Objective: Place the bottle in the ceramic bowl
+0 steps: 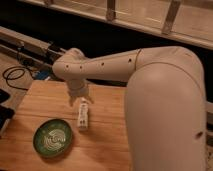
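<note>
A small white bottle [83,115] lies on its side on the wooden table [107,145], just right of the ceramic bowl. The ceramic bowl [53,137] is round, dark green with pale swirl lines, and stands empty at the table's front left. My gripper [80,96] hangs from the white arm, right above the bottle's far end. It is well above the bottle, and does not touch it.
The large white arm [165,100] fills the right side of the view and hides the table's right part. Dark cables [12,75] lie on the floor at the left. A dark rail and a glass wall run along the back.
</note>
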{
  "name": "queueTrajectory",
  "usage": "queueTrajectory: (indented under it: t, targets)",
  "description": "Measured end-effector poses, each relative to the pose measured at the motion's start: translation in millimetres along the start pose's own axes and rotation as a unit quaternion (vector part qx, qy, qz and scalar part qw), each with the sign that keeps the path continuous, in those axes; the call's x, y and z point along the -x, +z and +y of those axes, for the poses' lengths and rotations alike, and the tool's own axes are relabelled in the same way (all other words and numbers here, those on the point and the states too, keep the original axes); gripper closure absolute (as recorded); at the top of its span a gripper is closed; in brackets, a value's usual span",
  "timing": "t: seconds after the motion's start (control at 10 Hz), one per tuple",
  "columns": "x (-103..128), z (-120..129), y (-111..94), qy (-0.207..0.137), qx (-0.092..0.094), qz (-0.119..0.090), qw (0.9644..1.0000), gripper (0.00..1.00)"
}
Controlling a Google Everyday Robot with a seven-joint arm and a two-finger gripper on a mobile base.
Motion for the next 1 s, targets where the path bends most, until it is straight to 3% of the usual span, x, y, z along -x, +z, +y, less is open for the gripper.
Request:
queueTrajectory:
  t: [0.3, 0.7, 1.0]
  targets:
    - [10.3, -4.5, 49.6, 0.001, -0.004, 0.036, 0.9993, 0.35]
    - [11.4, 1.3, 107.0, 0.001, 0.012, 0.094, 0.9955, 0.35]
    - [3.6, 8.7, 132.0, -0.002, 0.021, 0.132, 0.9911, 0.36]
